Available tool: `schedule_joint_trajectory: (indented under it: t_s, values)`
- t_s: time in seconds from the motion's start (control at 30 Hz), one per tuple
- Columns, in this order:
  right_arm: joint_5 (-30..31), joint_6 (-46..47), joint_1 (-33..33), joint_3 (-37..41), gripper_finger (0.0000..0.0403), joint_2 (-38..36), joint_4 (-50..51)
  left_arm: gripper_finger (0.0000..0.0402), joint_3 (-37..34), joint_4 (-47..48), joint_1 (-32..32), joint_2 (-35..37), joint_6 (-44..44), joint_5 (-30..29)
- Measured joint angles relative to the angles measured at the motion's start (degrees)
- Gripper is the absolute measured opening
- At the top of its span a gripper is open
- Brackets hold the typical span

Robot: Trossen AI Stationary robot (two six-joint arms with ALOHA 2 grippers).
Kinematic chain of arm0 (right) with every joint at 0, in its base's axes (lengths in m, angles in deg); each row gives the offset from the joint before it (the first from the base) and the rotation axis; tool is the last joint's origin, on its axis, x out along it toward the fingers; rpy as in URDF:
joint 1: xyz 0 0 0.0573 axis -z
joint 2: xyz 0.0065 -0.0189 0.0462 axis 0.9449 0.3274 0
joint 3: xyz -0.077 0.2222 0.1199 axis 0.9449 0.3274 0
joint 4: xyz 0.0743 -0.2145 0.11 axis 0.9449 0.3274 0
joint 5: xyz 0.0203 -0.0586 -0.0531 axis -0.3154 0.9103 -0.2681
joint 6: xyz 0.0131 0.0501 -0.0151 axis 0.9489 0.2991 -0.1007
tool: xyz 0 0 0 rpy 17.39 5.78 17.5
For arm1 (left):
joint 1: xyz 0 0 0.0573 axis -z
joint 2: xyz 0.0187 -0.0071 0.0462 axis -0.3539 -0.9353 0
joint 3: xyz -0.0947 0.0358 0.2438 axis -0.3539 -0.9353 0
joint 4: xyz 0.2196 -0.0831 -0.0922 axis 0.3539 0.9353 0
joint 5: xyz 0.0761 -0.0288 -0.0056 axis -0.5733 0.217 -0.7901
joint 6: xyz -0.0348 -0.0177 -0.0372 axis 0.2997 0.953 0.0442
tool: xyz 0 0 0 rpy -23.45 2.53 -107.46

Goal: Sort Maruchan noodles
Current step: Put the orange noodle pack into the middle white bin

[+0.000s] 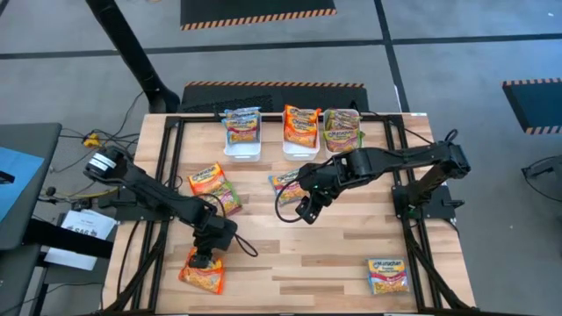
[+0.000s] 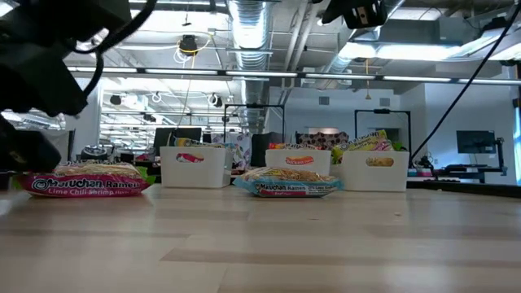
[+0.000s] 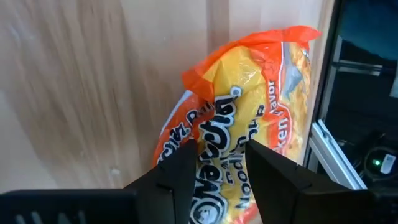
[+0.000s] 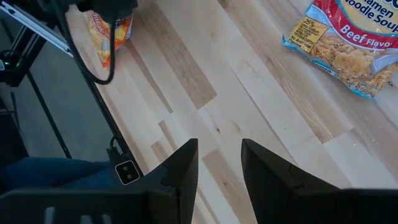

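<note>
Down at the near edge of the table, the left gripper hangs right over an orange chicken packet, its fingers parted a little with the wrapper showing between them; whether they actually pinch it I cannot tell. A packet lies alone at the near right corner. Further in, the right gripper hovers over bare wood, partly spread and holding nothing, the beef packet just beside it. An orange packet and a lime chili shrimp one lie mid-left. At the far edge, three white bins hold sorted packets.
</note>
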Motion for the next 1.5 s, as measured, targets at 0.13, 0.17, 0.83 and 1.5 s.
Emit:
schedule_joint_trajectory:
  t_s: [0.13, 0.17, 0.83, 1.5]
  values:
    - [0.0, 0.0, 0.0, 0.0, 0.0147, 0.0, 0.0, 0.0126, 0.0, -1.9, 0.0, -1.6, 0.0, 1.0]
    - [0.0, 0.0, 0.0, 0.0, 0.0147, 0.0, 0.0, 0.0121, 0.0, -2.2, 0.0, -1.9, -0.3, 1.3]
    - [0.0, 1.7, 0.1, 0.0, 0.0147, 0.0, -1.4, 0.0000, 0.0, -5.9, -4.6, 0.9, -2.6, 5.5]
    - [-6.0, -17.5, 6.7, 0.0, 0.0147, 0.0, -6.1, 0.0000, 0.0, -7.5, -24.7, 13.2, -6.9, 9.1]
